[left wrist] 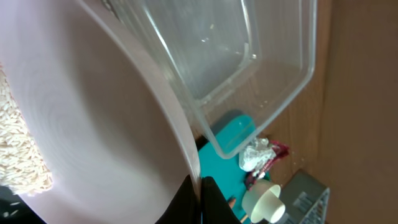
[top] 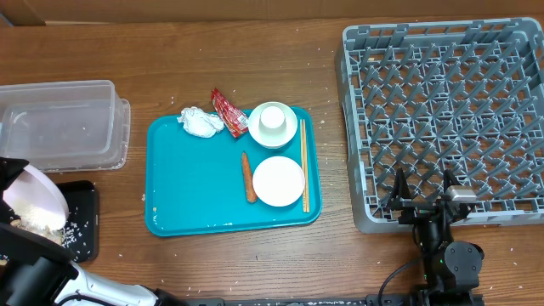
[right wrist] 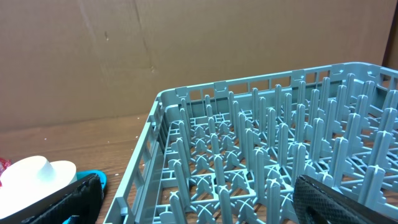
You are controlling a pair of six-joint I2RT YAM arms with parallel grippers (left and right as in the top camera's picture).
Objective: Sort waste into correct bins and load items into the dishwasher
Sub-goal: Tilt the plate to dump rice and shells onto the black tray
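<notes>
One plate (left wrist: pixel 106 118) (tilted) in left pincer (left wrist: pixel 200 196)

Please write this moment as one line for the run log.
left fingers: shut on large plate rim | large plate: tilted over black tray, rice scraps on it | right fingers: open, empty, by dish rack

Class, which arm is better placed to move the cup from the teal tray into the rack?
Right: the right gripper stands open and empty beside the rack; the left gripper is shut on the plate.

Tilted plate (top: pixel 42 195) hides part of the black tray (top: pixel 87 201); dish rack (top: pixel 442 110) — cut off at right edge.
</notes>
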